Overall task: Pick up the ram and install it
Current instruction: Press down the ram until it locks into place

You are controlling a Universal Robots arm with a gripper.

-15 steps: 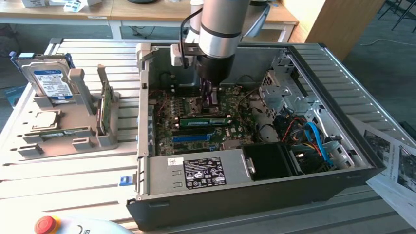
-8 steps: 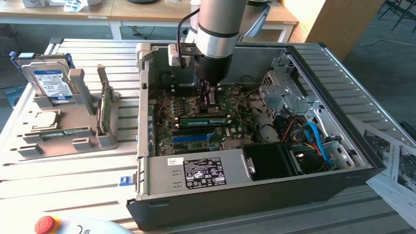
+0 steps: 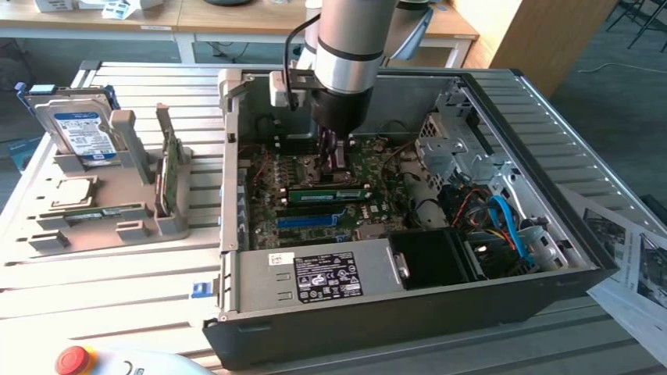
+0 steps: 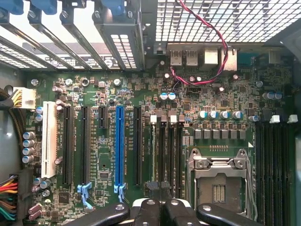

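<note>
The ram point(image 3: 328, 192) is a long, thin green stick with a pale label strip along its side. In the exterior view it stands on edge across the motherboard point(image 3: 312, 176), inside the open computer case point(image 3: 417, 312), one black slot away from the single long blue slot point(image 3: 311, 219). One such stick can be counted in the case. The arm reaches down into the case and its gripper point(image 3: 336, 162) hangs just behind the stick's middle; whether it touches the stick cannot be told. The jaws are clenched tight together with nothing visibly between them. In the wrist view the gripper point(image 4: 162, 209) sits over the group of narrow black memory slots with white latches, beside the blue slot point(image 4: 119, 141) and the bare processor socket point(image 4: 218, 181) — one socket, its metal frame shut. A red and black twisted wire pair point(image 4: 207, 52) loops over the upper board. The case rests on a slatted bench point(image 3: 105, 266). On the exterior view's left a grey holder point(image 3: 136, 226) carries one hard drive point(image 3: 81, 125) standing upright and one green card point(image 3: 167, 176) on edge — both well apart from the case. One red stop button point(image 3: 73, 359) sits at the near edge.
</note>
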